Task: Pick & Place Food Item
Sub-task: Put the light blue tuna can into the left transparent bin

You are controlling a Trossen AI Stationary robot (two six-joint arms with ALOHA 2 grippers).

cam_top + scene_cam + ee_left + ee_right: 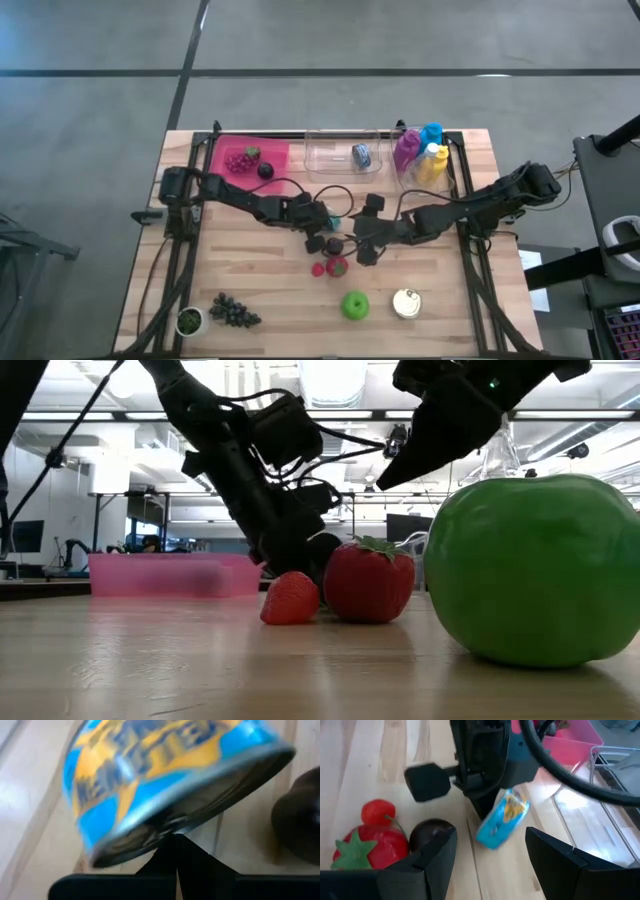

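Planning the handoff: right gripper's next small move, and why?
Probably ease the right gripper forward around the blue and yellow can. Its fingers are open, apart from the can, which lies tilted on the table against the shut left gripper.

floor: grey concrete floor (90, 60) crossed by dark seam lines, around the wooden tabletop (260, 300)
ceiling: long ceiling lights (340, 378) and beams
room: bright open workspace with a dark monitor (20, 535)
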